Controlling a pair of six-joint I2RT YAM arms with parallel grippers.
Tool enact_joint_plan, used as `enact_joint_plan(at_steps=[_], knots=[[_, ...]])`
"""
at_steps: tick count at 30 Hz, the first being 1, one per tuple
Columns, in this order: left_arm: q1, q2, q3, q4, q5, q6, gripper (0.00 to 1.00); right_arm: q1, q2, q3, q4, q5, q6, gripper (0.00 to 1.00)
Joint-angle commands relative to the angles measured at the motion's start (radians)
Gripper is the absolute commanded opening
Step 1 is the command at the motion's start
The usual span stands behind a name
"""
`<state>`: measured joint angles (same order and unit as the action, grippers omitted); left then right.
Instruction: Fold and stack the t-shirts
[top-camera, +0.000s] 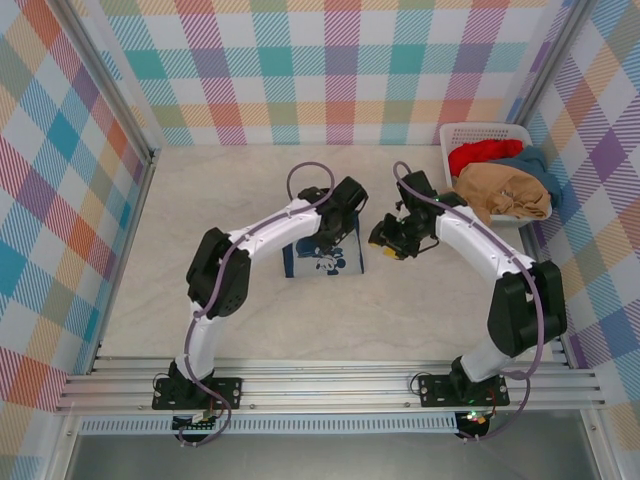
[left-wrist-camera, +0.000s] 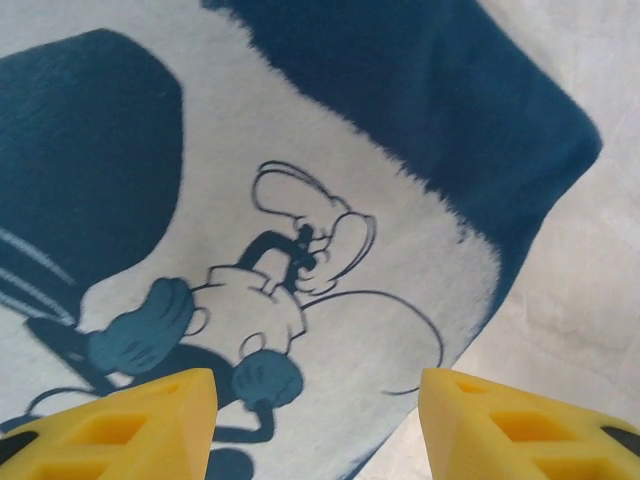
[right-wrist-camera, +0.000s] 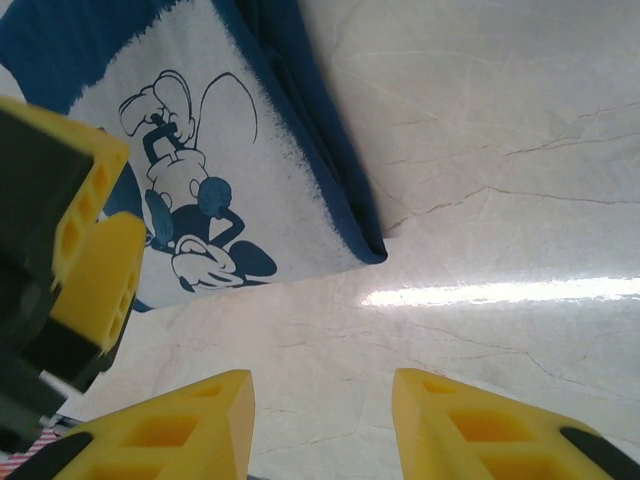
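A navy blue t-shirt (top-camera: 312, 262) lies folded into a small rectangle at the table's middle, its white cartoon-mouse print (left-wrist-camera: 330, 260) facing up. My left gripper (top-camera: 338, 238) hovers over the shirt's right part. In the left wrist view the left gripper (left-wrist-camera: 318, 420) is open, with the print below and nothing between the yellow fingers. My right gripper (top-camera: 383, 240) sits just right of the shirt. In the right wrist view the right gripper (right-wrist-camera: 322, 420) is open over bare table, and the folded shirt (right-wrist-camera: 250, 170) lies apart from it. A red t-shirt (top-camera: 483, 153), a tan one (top-camera: 505, 190) and a teal-blue one (top-camera: 540, 165) are heaped in the basket.
The white slatted basket (top-camera: 480, 128) stands at the back right against the checked wall. Checked walls close the table on three sides. The left gripper's yellow finger (right-wrist-camera: 90, 250) shows at the left of the right wrist view, close to the right gripper.
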<state>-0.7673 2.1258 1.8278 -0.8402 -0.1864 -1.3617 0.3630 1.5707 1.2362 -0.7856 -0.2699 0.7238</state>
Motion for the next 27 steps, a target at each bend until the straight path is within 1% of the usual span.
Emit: enact_joint_plan(at_steps=[1, 4, 6, 10, 12, 13, 15, 18, 20, 22, 25, 27], knots=[[-0.019, 0.043, -0.027, -0.081, -0.040, -0.033, 0.55, -0.018, -0.036, -0.024, 0.000, -0.025, -0.019, 0.41], [-0.014, 0.076, -0.031, -0.051, -0.050, -0.059, 0.55, -0.030, -0.050, -0.039, 0.002, -0.035, -0.015, 0.41], [-0.001, 0.112, -0.016, -0.056, -0.026, -0.058, 0.55, -0.033, -0.060, -0.049, 0.004, -0.037, -0.011, 0.41], [0.048, 0.149, -0.009, -0.091, -0.022, 0.013, 0.54, -0.032, -0.081, -0.069, 0.003, -0.037, -0.001, 0.41], [0.098, 0.150, -0.037, -0.116, -0.006, 0.058, 0.54, -0.033, -0.092, -0.080, 0.000, -0.037, 0.005, 0.41], [0.126, 0.140, -0.067, -0.104, 0.006, 0.084, 0.54, -0.034, -0.098, -0.085, 0.000, -0.037, 0.006, 0.41], [0.190, 0.109, -0.120, -0.094, -0.005, 0.145, 0.53, -0.033, -0.109, -0.096, -0.002, -0.036, 0.012, 0.41], [0.310, 0.080, -0.140, -0.112, -0.054, 0.309, 0.53, -0.033, -0.122, -0.112, -0.003, -0.037, 0.019, 0.41], [0.397, 0.085, -0.119, -0.136, -0.048, 0.393, 0.53, -0.035, -0.128, -0.123, -0.001, -0.044, 0.025, 0.41], [0.489, 0.098, -0.090, -0.158, -0.026, 0.440, 0.53, -0.035, -0.132, -0.130, 0.003, -0.051, 0.029, 0.41], [0.614, 0.135, -0.035, -0.129, 0.023, 0.521, 0.51, -0.037, -0.135, -0.141, 0.006, -0.057, 0.031, 0.41], [0.677, 0.206, 0.078, -0.136, 0.064, 0.618, 0.49, -0.039, -0.137, -0.145, 0.003, -0.060, 0.032, 0.41]])
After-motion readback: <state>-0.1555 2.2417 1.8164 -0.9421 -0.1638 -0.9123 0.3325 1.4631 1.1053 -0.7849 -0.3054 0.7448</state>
